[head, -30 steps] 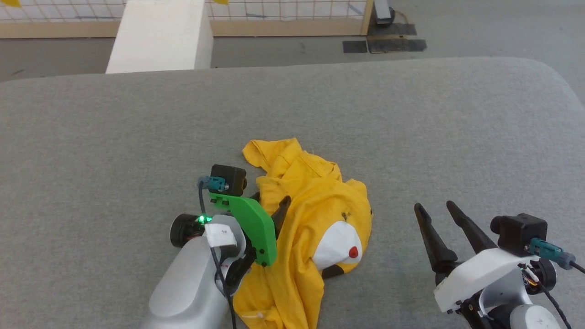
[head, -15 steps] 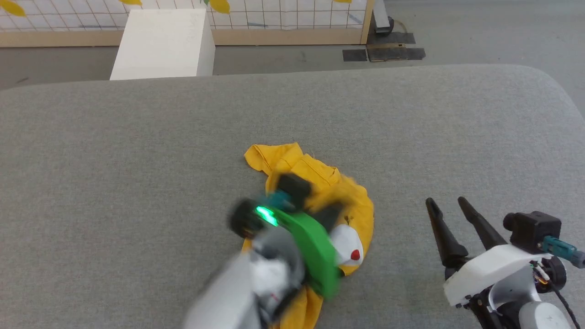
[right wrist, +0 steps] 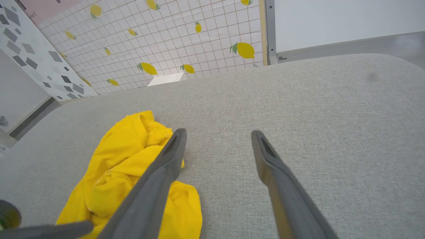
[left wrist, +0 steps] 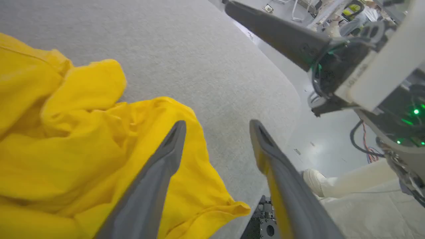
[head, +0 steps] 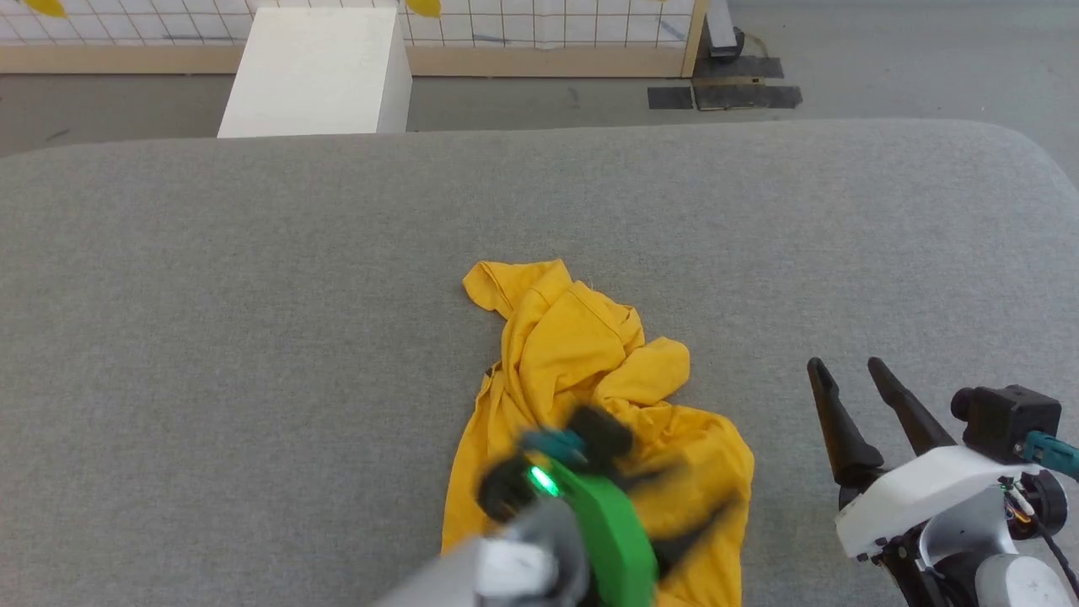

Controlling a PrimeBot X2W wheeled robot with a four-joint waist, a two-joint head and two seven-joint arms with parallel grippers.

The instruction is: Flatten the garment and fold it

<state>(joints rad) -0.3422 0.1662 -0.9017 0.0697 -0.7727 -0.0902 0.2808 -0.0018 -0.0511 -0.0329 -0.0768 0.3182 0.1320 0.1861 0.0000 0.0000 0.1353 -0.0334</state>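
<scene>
The garment (head: 573, 354), a bright yellow T-shirt, lies crumpled on the grey padded table (head: 253, 295), with one end pointing away and a wider flap spread toward the near right. My left gripper (head: 691, 502) is blurred over its near part. In the left wrist view it (left wrist: 218, 124) stands open with nothing between the fingers, the yellow cloth (left wrist: 83, 142) under and left of the left finger. My right gripper (head: 851, 371) hovers open to the right of the shirt, apart from it. In the right wrist view it (right wrist: 219, 132) is over bare table, the garment (right wrist: 132, 159) to its left.
A white box (head: 316, 72) stands on the floor beyond the table's far edge, before a wood-framed tiled wall panel (right wrist: 186, 39) with lemon prints. The table's corner rounds off at the right (head: 1037, 169). A white shoe and pale trouser leg (left wrist: 332, 182) show below the table's edge.
My left gripper swept right and nearer across the shirt, shut briefly and opened again. The shirt's near part was flipped to the right, and its white face print turned out of sight. The camera shifted slightly.
</scene>
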